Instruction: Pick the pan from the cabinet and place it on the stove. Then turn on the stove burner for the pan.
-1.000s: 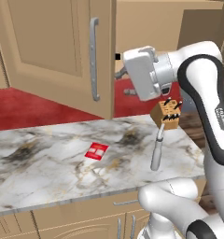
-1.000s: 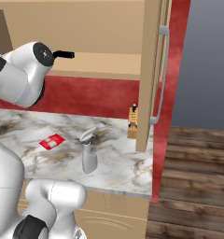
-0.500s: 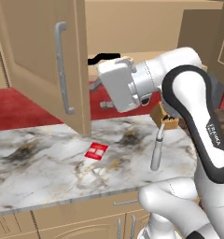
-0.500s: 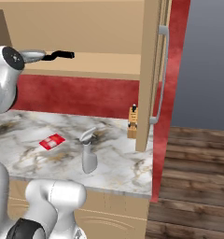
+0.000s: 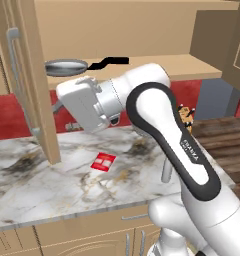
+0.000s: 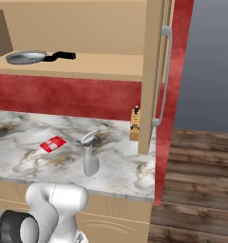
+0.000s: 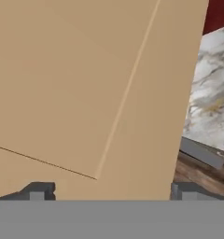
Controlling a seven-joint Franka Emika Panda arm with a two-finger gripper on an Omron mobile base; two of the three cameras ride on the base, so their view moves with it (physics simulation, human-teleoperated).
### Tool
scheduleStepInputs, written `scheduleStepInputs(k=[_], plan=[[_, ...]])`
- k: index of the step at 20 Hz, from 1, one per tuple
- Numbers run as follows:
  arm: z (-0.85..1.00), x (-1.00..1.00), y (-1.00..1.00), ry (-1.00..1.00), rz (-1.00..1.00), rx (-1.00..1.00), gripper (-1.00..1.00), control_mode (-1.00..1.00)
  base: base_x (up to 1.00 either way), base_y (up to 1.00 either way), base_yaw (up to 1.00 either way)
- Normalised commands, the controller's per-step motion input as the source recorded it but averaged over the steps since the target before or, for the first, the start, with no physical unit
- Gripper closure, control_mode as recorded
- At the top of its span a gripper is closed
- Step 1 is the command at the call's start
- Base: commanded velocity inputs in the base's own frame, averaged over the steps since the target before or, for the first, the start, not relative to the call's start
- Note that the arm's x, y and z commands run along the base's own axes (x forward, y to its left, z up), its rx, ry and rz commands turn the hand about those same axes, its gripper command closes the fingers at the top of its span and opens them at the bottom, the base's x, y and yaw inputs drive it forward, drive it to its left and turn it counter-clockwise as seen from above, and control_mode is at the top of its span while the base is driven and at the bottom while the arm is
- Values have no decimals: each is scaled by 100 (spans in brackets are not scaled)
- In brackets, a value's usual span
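Cabinet [image 5: 142, 30]: tan wood, both doors swung open; left door [image 5: 27, 85] edge-on with a silver bar handle, right door [image 6: 156, 71] edge-on at the counter's right end, handle facing right. Interior bare to the right of the pan.
Counter [image 5: 52, 185]: marble, front edge near the robot, right end stopping at wooden floor; wide bare stretch at near left.
Red wall [image 6: 68, 97]: between shelf and counter, at the far side.
Arm: bent across the middle of the left base view, hand housing just right of the left door's lower part, below shelf level.
Gripper [image 7: 109, 193]: jaws spread wide, nothing between them; tips [image 7: 37, 190] close against a tan door panel, panel edge running down the right with marble beyond it.
Pan [image 5: 66, 67]: on the shelf's front left part, flat, black handle pointing right, clear of the left door; above and left of the hand.
Spray bottle [image 6: 90, 156]: grey, upright, near right part of the counter.
Red card [image 5: 103, 162]: flat mid-counter, left of the bottle, well apart.
Small brown holder [image 6: 134, 124]: far right, just beside the right door's lower edge.
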Motion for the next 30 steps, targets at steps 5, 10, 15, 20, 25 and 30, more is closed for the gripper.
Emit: scheduleStepInputs(k=[5,10,15,20,25,30], plan=[[-6,0,78,0,5,0,-100,-100,0,0,0],[0,-6,30,0,1,-3,-100,-100,0,0,0],[-1,-7,-5,-14,5,-5,-100,-100,0,0,0],[0,-16,-38,-30,8,-13,-100,-100,0,0,0],[2,-3,-55,-29,2,-12,-100,-100,0,0,0],[5,0,-57,-27,0,-9,-100,-100,0,0,0]])
